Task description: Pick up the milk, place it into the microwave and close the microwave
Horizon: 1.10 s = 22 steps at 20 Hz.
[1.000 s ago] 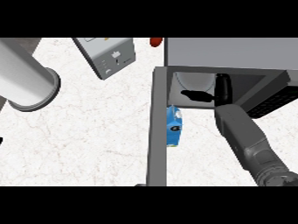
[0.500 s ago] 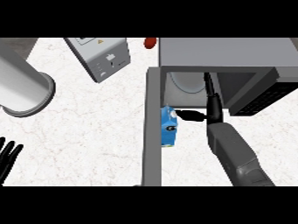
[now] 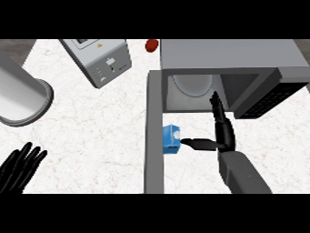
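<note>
**A:** So what changed from half a second back? The right hand (image 3: 219, 132) was up by the microwave (image 3: 251, 63) mouth with fingers pointing into it, and the milk (image 3: 172, 139) sat just left of it on the open door (image 3: 154, 136). Now the arm sits a bit lower in the view, and the thumb sticks out left toward the carton.

**B:** Yep, and the milk looks lower in the view too, still against the door but a bit farther from the cavity, so that's not just the view shifting. The left hand (image 3: 17, 169) also shows more, up from the bottom left corner.

**A:** How open is the right hand?

**B:** Wide. Fingers straight, pointing up at the cavity, thumb spread sideways with its tip right at the carton's right side. Touching or a hair apart, can't tell. It's not wrapped round anything.

**A:** And the milk?

**B:** Blue carton at the inner edge of the door, below the cavity, not inside. Left hand rests open over the counter (image 3: 97, 127), fingers up, holding nothing.
</note>
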### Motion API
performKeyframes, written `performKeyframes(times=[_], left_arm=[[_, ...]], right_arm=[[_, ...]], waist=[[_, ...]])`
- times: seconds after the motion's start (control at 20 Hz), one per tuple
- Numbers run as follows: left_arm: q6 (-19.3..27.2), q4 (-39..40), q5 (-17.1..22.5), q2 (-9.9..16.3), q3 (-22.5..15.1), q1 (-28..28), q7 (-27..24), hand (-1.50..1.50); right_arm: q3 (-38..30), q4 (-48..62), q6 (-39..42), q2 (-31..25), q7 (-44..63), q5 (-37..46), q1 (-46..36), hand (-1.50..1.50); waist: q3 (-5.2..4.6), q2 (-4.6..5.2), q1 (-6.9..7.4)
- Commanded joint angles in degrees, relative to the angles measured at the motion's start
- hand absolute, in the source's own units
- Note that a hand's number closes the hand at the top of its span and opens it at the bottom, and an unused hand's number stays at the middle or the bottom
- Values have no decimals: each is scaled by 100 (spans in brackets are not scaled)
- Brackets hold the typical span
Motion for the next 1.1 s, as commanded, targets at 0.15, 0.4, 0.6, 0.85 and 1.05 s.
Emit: performKeyframes(times=[0.15, 0.4, 0.6, 0.85, 1.05], left_arm=[[41, 240, -637, -49, -485, -537, 78, 150], [490, 379, -1366, -89, -1196, -677, -121, 150], [943, 324, -1522, -89, -1743, -1165, 390, 150], [1728, 1101, -2095, -90, -2264, -2094, 348, 150], [2161, 1818, -2346, -90, -2913, -2585, 53, 150]], right_arm=[[563, -2041, 219, 37, 406, -236, 1546, -150], [778, -3850, 551, -211, 885, -310, 2780, 150], [604, -4815, 928, -632, 1219, -713, 3532, 150], [515, -5832, 963, -782, 1463, -962, 4341, -150], [143, -6042, 1133, -1055, 1309, -1107, 4517, -150]], waist=[[-7, -6, -99], [-7, 15, -65], [1, 37, -24], [1, 53, -10], [3, 59, -8]])
